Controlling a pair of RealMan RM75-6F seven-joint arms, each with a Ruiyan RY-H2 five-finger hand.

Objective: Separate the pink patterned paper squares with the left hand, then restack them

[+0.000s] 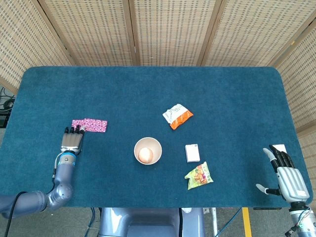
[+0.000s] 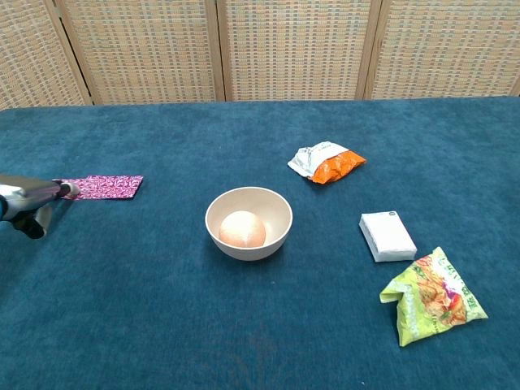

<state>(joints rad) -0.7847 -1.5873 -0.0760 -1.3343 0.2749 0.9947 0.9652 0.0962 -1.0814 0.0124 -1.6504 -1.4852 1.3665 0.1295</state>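
Note:
Two pink patterned paper squares lie side by side on the blue cloth: the left square (image 1: 77, 123) (image 2: 80, 188) and the right square (image 1: 97, 125) (image 2: 118, 185), slightly overlapping or touching at their edges. My left hand (image 1: 72, 139) (image 2: 32, 195) lies flat with fingers extended, its fingertips (image 1: 75, 130) resting on the near edge of the left square. It grips nothing. My right hand (image 1: 288, 175) hangs at the table's near right corner, fingers spread and empty; the chest view does not show it.
A cream bowl (image 1: 147, 150) (image 2: 249, 223) holding a round orange-pink fruit stands mid-table. An orange-and-white snack bag (image 1: 177, 116) (image 2: 327, 162), a white box (image 1: 192, 152) (image 2: 387, 236) and a green snack bag (image 1: 199, 176) (image 2: 431, 296) lie to the right.

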